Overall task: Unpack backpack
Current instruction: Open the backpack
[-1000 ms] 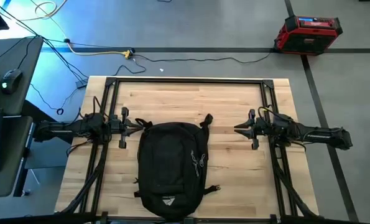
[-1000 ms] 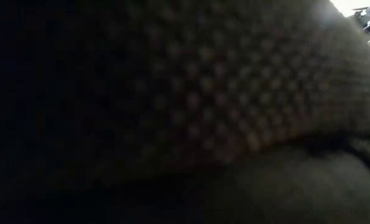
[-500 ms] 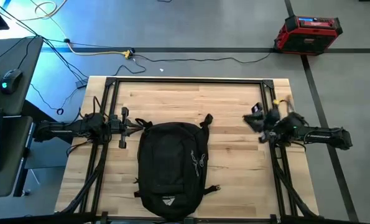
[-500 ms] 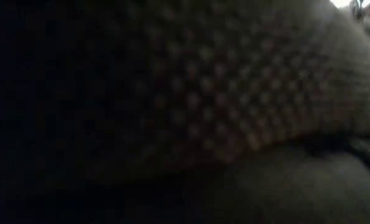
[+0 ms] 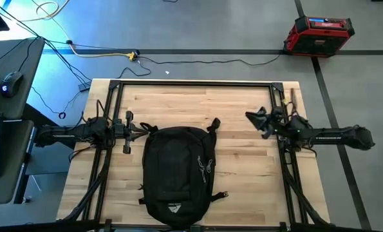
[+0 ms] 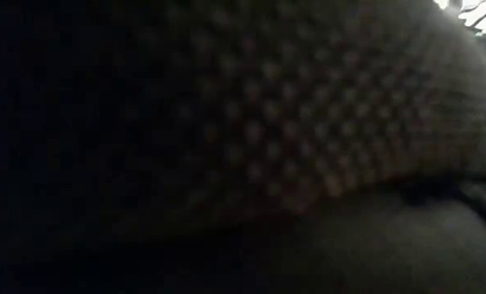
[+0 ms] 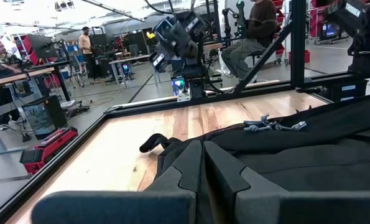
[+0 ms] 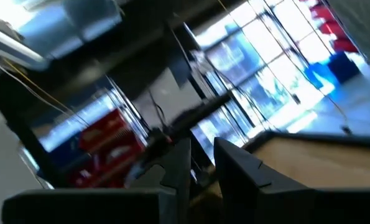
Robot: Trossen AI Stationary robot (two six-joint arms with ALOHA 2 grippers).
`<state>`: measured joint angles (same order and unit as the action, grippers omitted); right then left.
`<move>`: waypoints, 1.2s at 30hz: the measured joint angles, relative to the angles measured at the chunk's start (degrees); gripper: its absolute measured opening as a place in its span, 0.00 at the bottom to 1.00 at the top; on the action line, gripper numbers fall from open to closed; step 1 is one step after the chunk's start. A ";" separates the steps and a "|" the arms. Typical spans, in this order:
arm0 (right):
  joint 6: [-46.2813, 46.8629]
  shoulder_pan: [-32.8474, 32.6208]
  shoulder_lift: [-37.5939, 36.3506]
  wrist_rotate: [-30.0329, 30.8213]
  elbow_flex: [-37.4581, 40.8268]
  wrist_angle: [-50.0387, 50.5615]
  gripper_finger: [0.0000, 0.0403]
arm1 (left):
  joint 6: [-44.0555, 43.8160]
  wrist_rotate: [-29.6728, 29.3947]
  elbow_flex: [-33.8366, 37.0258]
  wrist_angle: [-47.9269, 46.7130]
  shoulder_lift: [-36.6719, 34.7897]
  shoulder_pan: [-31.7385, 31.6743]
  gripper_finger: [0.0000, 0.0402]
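My left gripper (image 5: 140,129) rests beside the upper left shoulder of the backpack (image 5: 176,173), jaws shut on a thin bit of its black fabric; in its wrist view the two fingers (image 7: 225,171) close on the black fabric. My right gripper (image 5: 251,116) hangs tilted above the bare right side of the wooden table (image 5: 242,103), well apart from the bag, its fingers (image 8: 237,168) parted by a narrow slit and holding nothing.

The backpack lies flat in the near centre of the table, top loop (image 5: 213,124) toward the far edge, white triangular logo (image 5: 172,208) toward the near edge, and a cluster of grey zipper pulls (image 5: 206,166) on its right flank. It looks fully zipped, so I judge unpacking has not begun. The low view is filled by dark woven fabric, so it gives me no help.

Risks from here:
- The pulls are small and loose; a narrow-set jaw may pinch fabric instead, or slide off.
- Only my left gripper holds the bag, at one corner, so tugging a zipper with one arm could drag the whole pack toward the table edge.
- The straps near the left gripper could snag its fingers.
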<state>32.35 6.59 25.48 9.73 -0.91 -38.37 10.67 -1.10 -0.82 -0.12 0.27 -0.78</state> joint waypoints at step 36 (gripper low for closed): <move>-28.81 -5.90 25.50 -3.86 -26.01 -2.80 0.15 | 9.01 -1.09 0.07 1.20 0.04 0.01 0.00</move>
<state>3.54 0.69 50.98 5.87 -26.92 -41.17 19.68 -2.20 -0.75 1.08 0.32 -0.78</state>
